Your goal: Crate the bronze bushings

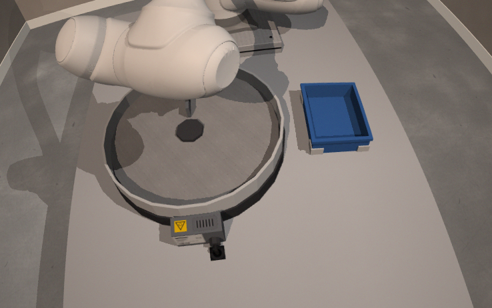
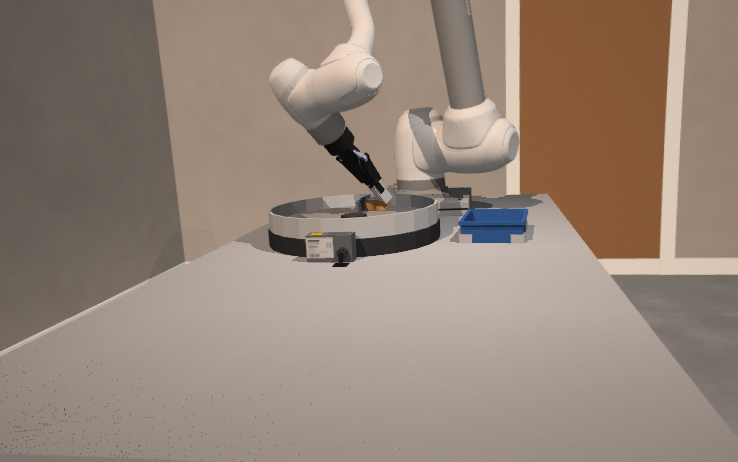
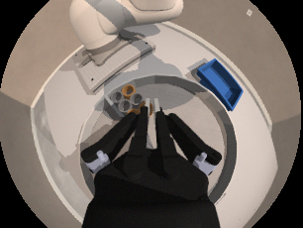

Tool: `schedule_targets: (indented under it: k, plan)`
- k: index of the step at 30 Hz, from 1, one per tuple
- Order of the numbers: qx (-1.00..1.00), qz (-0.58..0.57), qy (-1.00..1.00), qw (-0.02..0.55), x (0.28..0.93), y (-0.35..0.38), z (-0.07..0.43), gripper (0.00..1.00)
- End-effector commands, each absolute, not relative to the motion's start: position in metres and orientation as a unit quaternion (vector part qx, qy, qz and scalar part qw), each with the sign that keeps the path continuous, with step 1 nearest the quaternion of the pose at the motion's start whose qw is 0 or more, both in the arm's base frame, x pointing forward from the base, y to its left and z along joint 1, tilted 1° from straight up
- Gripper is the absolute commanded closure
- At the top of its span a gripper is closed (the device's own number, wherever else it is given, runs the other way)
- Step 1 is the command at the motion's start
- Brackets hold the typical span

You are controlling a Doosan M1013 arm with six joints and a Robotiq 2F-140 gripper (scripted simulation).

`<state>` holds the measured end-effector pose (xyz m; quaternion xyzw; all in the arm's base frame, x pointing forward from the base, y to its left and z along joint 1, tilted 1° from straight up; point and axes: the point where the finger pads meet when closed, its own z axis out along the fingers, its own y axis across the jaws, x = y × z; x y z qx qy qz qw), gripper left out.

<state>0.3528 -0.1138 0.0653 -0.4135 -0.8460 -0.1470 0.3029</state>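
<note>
At the near side of the turning table (image 1: 181, 209) (image 2: 326, 224) (image 3: 231, 144) sits a grey box (image 1: 197, 224) (image 2: 330, 247), probably its drive, outside the rim so that it leaves the disc free. Farther, inside the rim, the gripper (image 1: 188, 109) (image 2: 385, 195) (image 3: 151, 104) leans down, its fingers together on nothing, perhaps for nudging pieces apart. Close by the fingertips, bronze bushings (image 2: 378, 205) (image 3: 129, 90) and steel bushings (image 3: 124, 105) crowd together on the turning table, so a grasp needs room first. The crate (image 1: 341, 138) (image 2: 492, 223) (image 3: 223, 85) waits beside the turning table, apparently for a short carry; no bushing shows in it.
</note>
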Motion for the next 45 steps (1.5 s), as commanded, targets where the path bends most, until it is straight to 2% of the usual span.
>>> schedule_targets:
  k: [1, 26, 27, 45]
  plan:
    - [-0.413, -0.147, -0.846, 0.303, 0.3528, -0.1138, 0.0654, 0.94]
    - [-0.413, -0.147, -0.846, 0.303, 0.3528, -0.1138, 0.0654, 0.94]
    - [-0.413, -0.147, -0.846, 0.303, 0.3528, -0.1138, 0.0654, 1.00]
    - [-0.413, -0.147, -0.846, 0.303, 0.3528, -0.1138, 0.0654, 1.00]
